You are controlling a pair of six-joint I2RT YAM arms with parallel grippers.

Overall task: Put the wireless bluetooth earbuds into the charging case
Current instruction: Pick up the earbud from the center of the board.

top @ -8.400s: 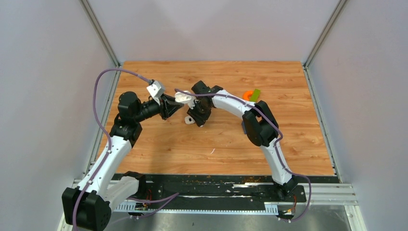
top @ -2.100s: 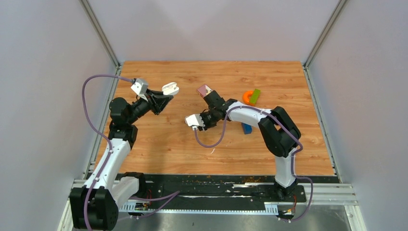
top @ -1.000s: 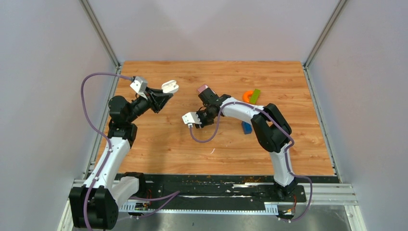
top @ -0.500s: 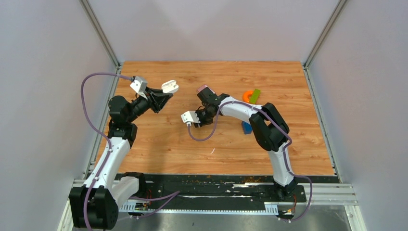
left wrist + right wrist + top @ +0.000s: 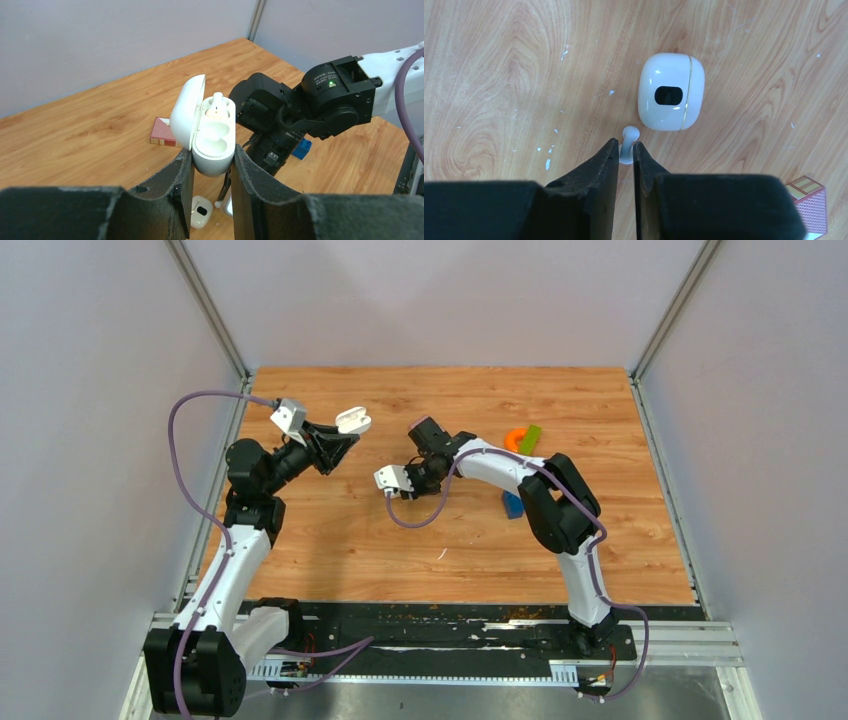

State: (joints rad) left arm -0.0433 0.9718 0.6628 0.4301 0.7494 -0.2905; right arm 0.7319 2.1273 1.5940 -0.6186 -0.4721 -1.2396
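The charging case (image 5: 215, 142) is held up off the table with its lid (image 5: 187, 112) swung open, and my left gripper (image 5: 212, 156) is shut on its lower body. One earbud (image 5: 217, 100) sits in the far socket with its stem up; the near socket is empty. From above, the case (image 5: 355, 421) sits left of centre. My right gripper (image 5: 626, 146) points down at the table, its tips part open around the stem of the other earbud (image 5: 629, 135). In the top view the right gripper (image 5: 398, 490) is mostly hidden under its wrist.
A second small white rounded-square box (image 5: 670, 92) with a dark oval window lies right beside the earbud at my right gripper. A red patterned block (image 5: 162, 137), a blue brick (image 5: 512, 505), an orange piece (image 5: 515, 438) and a green piece (image 5: 531, 437) lie behind and right.
The right gripper has drifted slightly left over the last second, and its wrist now covers the red block in the top view. The left arm holds the open case still.
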